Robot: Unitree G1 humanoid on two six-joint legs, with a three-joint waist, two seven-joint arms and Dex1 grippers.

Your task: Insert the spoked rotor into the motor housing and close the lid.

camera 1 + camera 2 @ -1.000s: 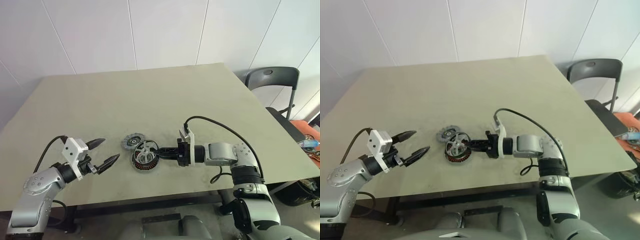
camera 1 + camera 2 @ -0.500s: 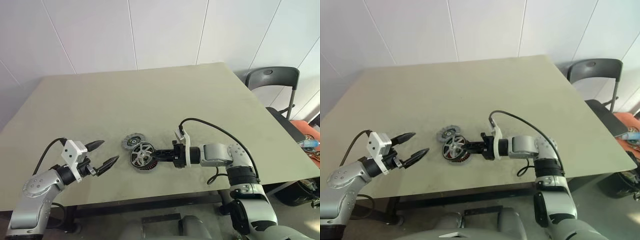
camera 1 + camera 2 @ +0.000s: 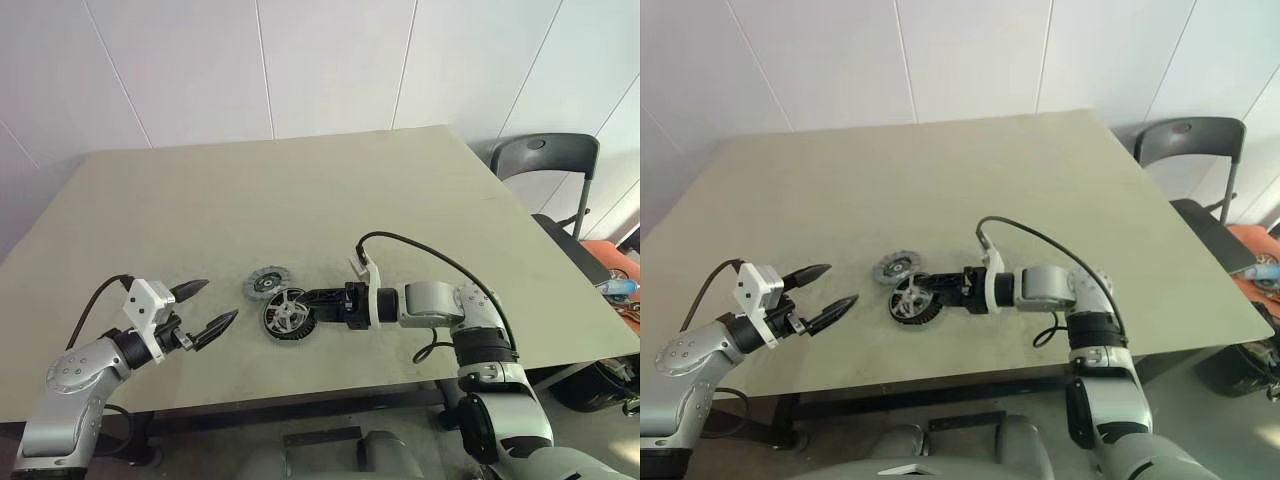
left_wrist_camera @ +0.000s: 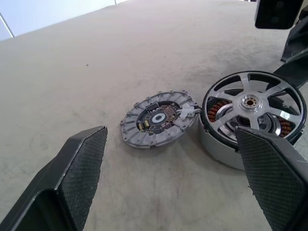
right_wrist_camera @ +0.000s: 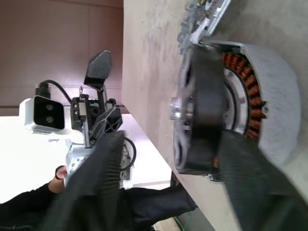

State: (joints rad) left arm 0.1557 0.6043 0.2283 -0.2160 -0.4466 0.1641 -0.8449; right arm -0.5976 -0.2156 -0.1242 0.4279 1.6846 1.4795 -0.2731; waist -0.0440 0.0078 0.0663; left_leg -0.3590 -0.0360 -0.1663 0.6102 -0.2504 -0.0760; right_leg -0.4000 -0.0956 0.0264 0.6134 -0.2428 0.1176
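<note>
The black spoked rotor (image 3: 287,313) with its silver hub sits on the motor housing (image 4: 216,147). Copper windings show between its spokes, and in the right wrist view it stands slightly proud of the rim. My right gripper (image 3: 312,303) reaches in level from the right. It is open, with one finger on each side of the rotor's edge. The grey notched lid (image 3: 265,283) lies flat on the table, touching the housing's far left side. Left of both parts my left gripper (image 3: 220,300) hovers open and empty, pointing at them.
The beige table (image 3: 300,190) stretches wide behind the parts, and its front edge lies close below them. A dark chair (image 3: 545,160) stands off the table's right corner, with orange and dark clutter (image 3: 612,262) on the floor beyond it.
The rotor, held tilted above the housing a second ago, now rests on it. My right gripper has opened off it. The left arm has stayed still.
</note>
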